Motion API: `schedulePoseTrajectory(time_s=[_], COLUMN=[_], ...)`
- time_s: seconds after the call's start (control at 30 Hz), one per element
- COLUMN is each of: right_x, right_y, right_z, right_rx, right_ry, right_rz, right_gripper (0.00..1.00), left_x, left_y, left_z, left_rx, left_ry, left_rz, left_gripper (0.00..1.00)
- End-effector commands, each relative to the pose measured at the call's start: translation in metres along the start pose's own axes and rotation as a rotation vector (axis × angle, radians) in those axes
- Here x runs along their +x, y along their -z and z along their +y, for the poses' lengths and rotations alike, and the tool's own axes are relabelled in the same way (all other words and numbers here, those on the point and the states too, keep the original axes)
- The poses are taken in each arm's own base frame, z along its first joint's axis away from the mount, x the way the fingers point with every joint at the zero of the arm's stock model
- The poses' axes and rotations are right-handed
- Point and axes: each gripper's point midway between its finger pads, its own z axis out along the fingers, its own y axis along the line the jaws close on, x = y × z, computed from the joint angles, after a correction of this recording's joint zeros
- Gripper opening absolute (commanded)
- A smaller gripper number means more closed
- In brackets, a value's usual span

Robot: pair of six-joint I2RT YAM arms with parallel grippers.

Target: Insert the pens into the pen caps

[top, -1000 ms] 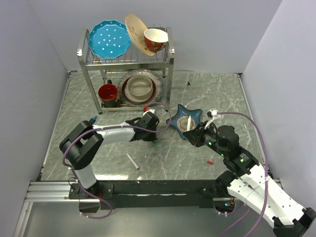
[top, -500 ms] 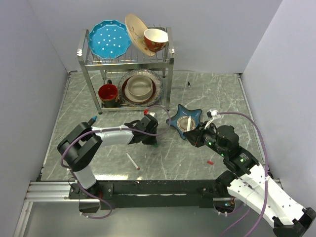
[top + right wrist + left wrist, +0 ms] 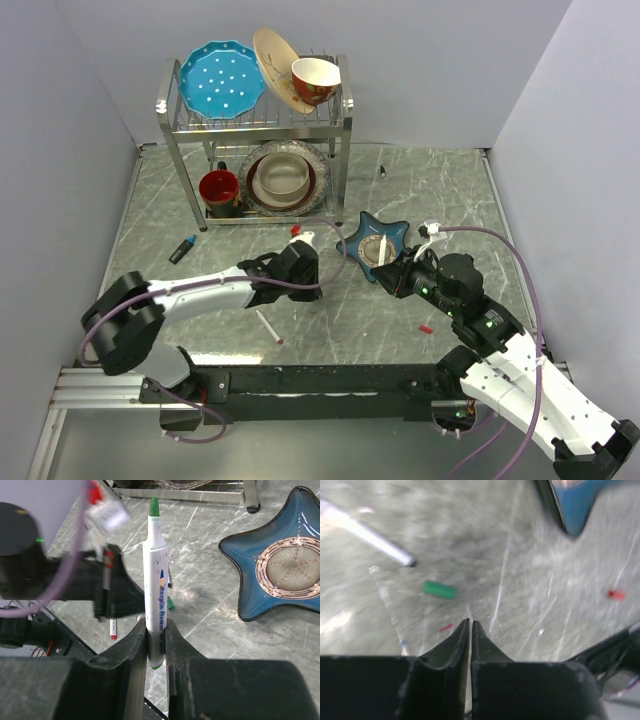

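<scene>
My right gripper [image 3: 390, 268] is shut on a white green-ended pen [image 3: 156, 580] and holds it upright above the table, its uncapped green tip [image 3: 154, 504] pointing up; in the right wrist view the gripper [image 3: 156, 623] clamps the lower barrel. A green cap [image 3: 439, 590] lies on the table just ahead of my left gripper [image 3: 470, 623], which is shut and empty. The cap also shows in the right wrist view [image 3: 170, 602]. A red-ended pen [image 3: 268, 327] lies near the front. A red cap [image 3: 426, 328] lies at the right. A dark blue-ended marker [image 3: 182, 248] lies at the left.
A blue star-shaped dish [image 3: 378, 240] sits just behind the right gripper. A metal dish rack [image 3: 255, 120] with plates, bowls and a red mug stands at the back. Another white pen with a dark tip [image 3: 370, 535] lies left of the green cap.
My left gripper has moved toward the near edge and higher, its arm stretching out flatter. The right arm and its pen have not moved.
</scene>
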Motion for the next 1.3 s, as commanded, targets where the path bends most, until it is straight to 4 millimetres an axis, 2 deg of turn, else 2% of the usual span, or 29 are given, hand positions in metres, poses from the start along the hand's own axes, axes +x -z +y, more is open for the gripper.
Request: schedulePoseTrajectory(time_s=[0.0, 0.07, 0.13, 0.23, 0.27, 0.3, 0.33, 0.4, 0.43, 0.57, 0.63, 0.77, 0.93, 1.03, 1.27], right_x=[-0.022, -0.022, -0.022, -0.022, -0.023, -0.023, -0.022, -0.022, -0.021, -0.022, -0.024, -0.024, -0.029, -0.031, -0.035], right_y=[0.006, 0.007, 0.008, 0.011, 0.011, 0.012, 0.013, 0.015, 0.015, 0.019, 0.022, 0.027, 0.035, 0.04, 0.051], right_z=[0.012, 0.011, 0.011, 0.011, 0.011, 0.009, 0.009, 0.009, 0.008, 0.007, 0.006, 0.004, 0.0, -0.001, -0.004], right_rx=[-0.025, -0.025, -0.025, -0.021, -0.022, -0.016, -0.018, -0.017, -0.016, -0.008, -0.001, 0.008, 0.036, 0.041, 0.057], right_ry=[-0.002, -0.002, -0.002, -0.001, 0.001, 0.002, 0.001, 0.0, 0.0, 0.002, 0.006, 0.014, 0.02, 0.026, 0.033], right_rz=[-0.064, -0.067, -0.069, -0.073, -0.074, -0.079, -0.083, -0.087, -0.086, -0.089, -0.098, -0.11, -0.136, -0.149, -0.184], right_gripper=[0.0, 0.0, 0.0, 0.0, 0.0, 0.0, 0.0, 0.0, 0.0, 0.0, 0.0, 0.0, 0.0, 0.0, 0.0], left_x=[-0.047, -0.061, -0.06, -0.061, -0.059, -0.057, -0.053, -0.049, -0.038, -0.03, -0.022, -0.035, -0.037, -0.026, -0.011], left_y=[0.042, 0.056, 0.063, 0.072, 0.075, 0.076, 0.076, 0.076, 0.076, 0.062, 0.059, 0.045, 0.028, 0.014, -0.005], left_z=[0.016, 0.018, 0.021, 0.021, 0.021, 0.022, 0.027, 0.036, 0.045, 0.046, 0.045, 0.027, 0.015, 0.016, 0.021], left_rx=[-0.18, -0.195, -0.195, -0.162, -0.151, -0.152, -0.175, -0.231, -0.296, -0.425, -0.484, -0.516, -0.525, -0.545, -0.59], left_ry=[0.218, 0.384, 0.5, 0.616, 0.643, 0.667, 0.728, 0.869, 0.884, 0.918, 0.971, 0.971, 1.0, 1.028, 1.045], left_rz=[-0.197, -0.263, -0.254, -0.259, -0.252, -0.249, -0.244, -0.249, -0.222, -0.155, -0.114, -0.082, -0.042, -0.006, 0.035], left_gripper=[0.13, 0.14, 0.18, 0.5, 0.67, 0.69, 0.7, 0.62, 0.63, 0.64, 0.63, 0.59, 0.57, 0.53, 0.5])
